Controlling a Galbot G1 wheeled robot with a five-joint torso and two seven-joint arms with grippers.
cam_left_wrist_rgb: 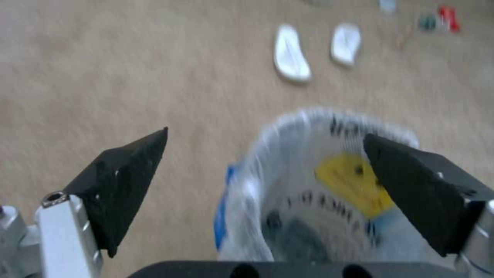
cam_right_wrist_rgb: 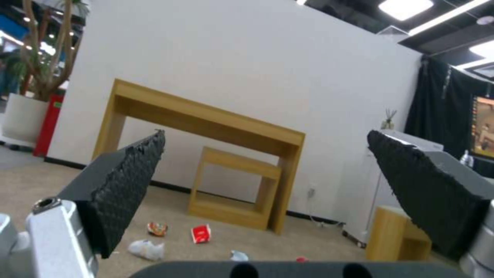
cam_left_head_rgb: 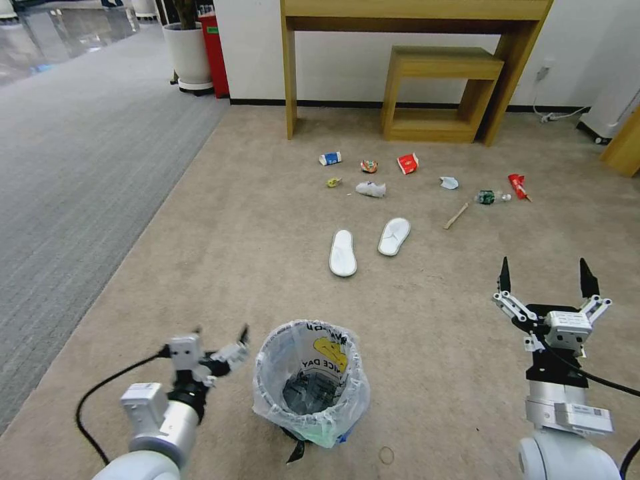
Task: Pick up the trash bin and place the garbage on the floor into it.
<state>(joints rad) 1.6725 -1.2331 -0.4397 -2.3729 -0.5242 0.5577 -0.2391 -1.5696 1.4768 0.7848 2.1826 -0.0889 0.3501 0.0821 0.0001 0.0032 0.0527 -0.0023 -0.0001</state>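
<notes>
The trash bin [cam_left_head_rgb: 311, 383] stands upright on the beige floor [cam_left_head_rgb: 233, 253], lined with a printed plastic bag. Just beside its rim hovers the left gripper [cam_left_head_rgb: 220, 343], released, fingers spread. Farther out lie two white slippers [cam_left_head_rgb: 343, 253] and scattered garbage [cam_left_head_rgb: 371, 189]. The right gripper [cam_left_head_rgb: 543, 270] is raised, spread wide, grasping nothing.

Both end effectors [cam_left_head_rgb: 221, 332] [cam_left_head_rgb: 545, 268] agape
</notes>
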